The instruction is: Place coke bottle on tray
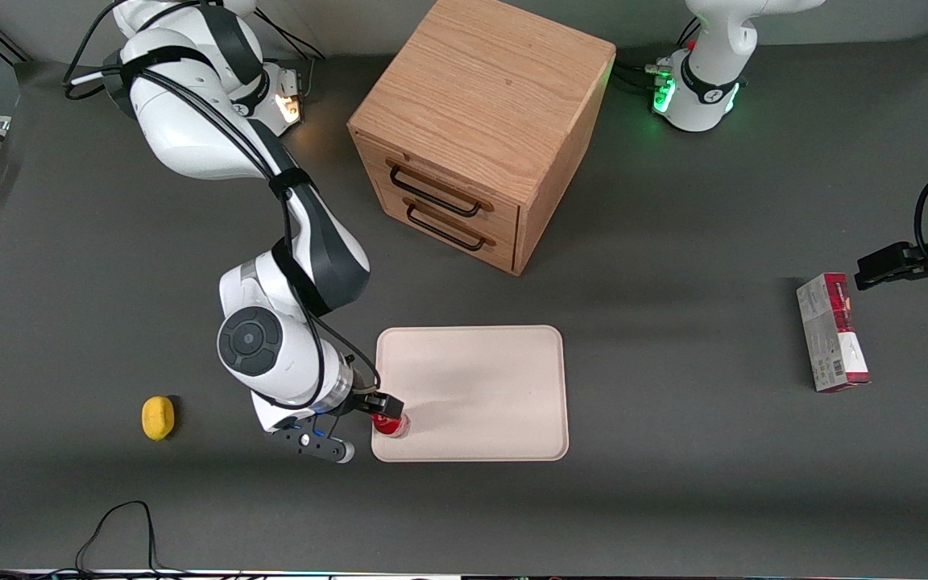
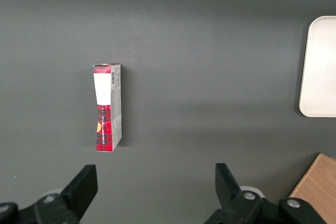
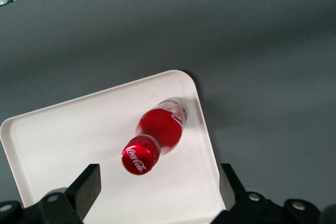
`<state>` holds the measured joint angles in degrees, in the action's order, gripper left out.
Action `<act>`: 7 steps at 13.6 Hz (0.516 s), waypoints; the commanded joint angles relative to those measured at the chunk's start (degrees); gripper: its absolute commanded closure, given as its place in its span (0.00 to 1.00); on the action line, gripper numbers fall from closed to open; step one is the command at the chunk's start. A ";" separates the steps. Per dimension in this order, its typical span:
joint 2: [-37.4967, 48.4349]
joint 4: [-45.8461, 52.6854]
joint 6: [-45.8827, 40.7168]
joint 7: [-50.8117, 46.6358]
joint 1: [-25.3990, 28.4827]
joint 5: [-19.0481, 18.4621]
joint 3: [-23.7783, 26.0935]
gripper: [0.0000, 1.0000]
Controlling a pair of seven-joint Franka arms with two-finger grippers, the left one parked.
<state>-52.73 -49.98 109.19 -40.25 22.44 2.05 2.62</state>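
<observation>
The coke bottle (image 1: 391,424), small and red with a red cap, stands upright on the cream-white tray (image 1: 472,395), in the tray's corner nearest the front camera at the working arm's end. In the right wrist view the coke bottle (image 3: 160,127) stands close to the rim of the tray (image 3: 68,140). My right gripper (image 1: 378,409) hovers just above the bottle. In the wrist view the gripper (image 3: 158,192) is open, with both black fingers wide apart and touching nothing. The tray's edge also shows in the left wrist view (image 2: 320,66).
A wooden two-drawer cabinet (image 1: 480,129) stands farther from the front camera than the tray. A yellow lemon (image 1: 158,417) lies toward the working arm's end. A red-and-white carton (image 1: 832,330) lies toward the parked arm's end and shows in the left wrist view (image 2: 107,106).
</observation>
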 commanded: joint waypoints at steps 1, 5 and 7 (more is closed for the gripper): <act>4.37 -1.86 -2.83 -1.41 -0.03 -1.00 -1.03 0.00; 24.46 -25.53 -6.01 11.46 -5.29 1.97 -1.65 0.00; 33.71 -36.02 -6.01 20.34 -8.63 2.69 -1.91 0.00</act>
<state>-33.72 -67.21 101.62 -28.23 16.86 2.92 0.94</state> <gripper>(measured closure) 0.000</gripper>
